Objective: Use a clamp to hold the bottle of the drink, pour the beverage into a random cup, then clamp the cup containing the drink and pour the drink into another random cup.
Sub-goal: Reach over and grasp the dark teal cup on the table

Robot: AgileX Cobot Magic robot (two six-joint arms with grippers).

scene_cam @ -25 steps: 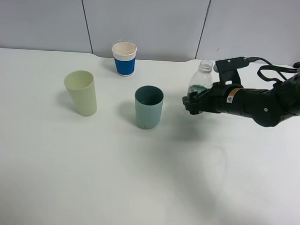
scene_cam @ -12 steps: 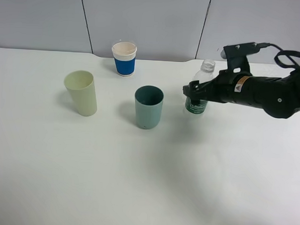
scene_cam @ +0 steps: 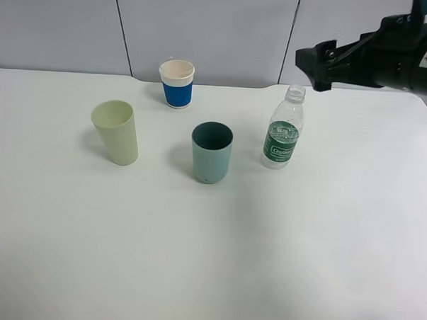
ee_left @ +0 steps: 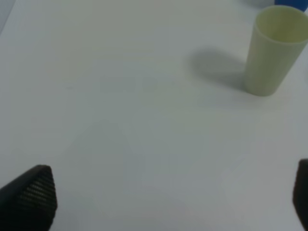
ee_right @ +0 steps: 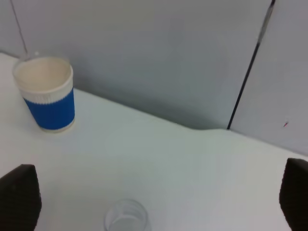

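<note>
Bottle (scene_cam: 282, 138) work is the step in hand, as I judge it: the clear bottle stands upright and uncapped on the white tabletop (scene_cam: 216, 259), just beside the teal cup (scene_cam: 212, 151) and touched by nothing. The right pincer (scene_cam: 315, 69) hangs above and behind it, spread wide and empty; its wrist view looks down on the bottle's open mouth between the two fingertips. The left pincer (ee_left: 166, 197) is also fully spread and empty, high over bare tabletop near the pale green cup (scene_cam: 116, 132). The blue paper cup (scene_cam: 176, 82) sits at the back. Whether any cup holds drink I cannot tell, since the teal cup's inside is dark. If nothing is poured, the next move calls for the right pincer to descend and close around the label; otherwise it must grip the filled cup.
</note>
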